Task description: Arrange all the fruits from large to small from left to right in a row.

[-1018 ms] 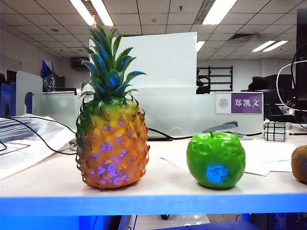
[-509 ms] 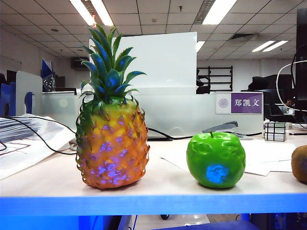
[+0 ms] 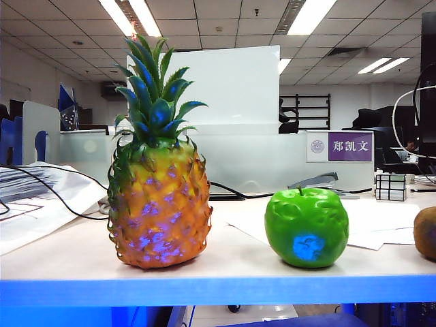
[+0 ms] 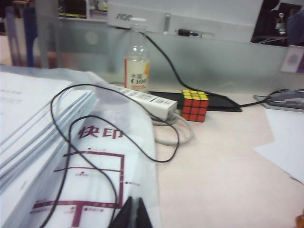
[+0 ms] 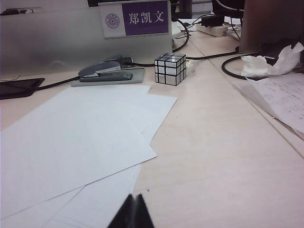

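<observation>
With the pineapple (image 3: 160, 204) as landmark, the glossy, likely slippery apple (image 3: 306, 227) sits right of it and the kiwi (image 3: 426, 233) farther right; grip the apple's widest middle, both left claw (image 4: 134, 214) and right claw (image 5: 131, 213) being closed and empty.

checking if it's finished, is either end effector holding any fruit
Nothing is held. The left end effector and right end effector are both shut and empty, above the desk.

On the table (image 3: 68, 259), the pineapple (image 3: 159, 204) stands left, the apple (image 3: 306, 227) to its right, the kiwi (image 3: 426, 233) rightmost. Ahead of the left gripper's (image 4: 134, 214) shut jaws sit a bottle (image 4: 137, 66) and cube (image 4: 195, 105). Paper (image 5: 71, 137) lies before the shut right gripper (image 5: 133, 213).
</observation>
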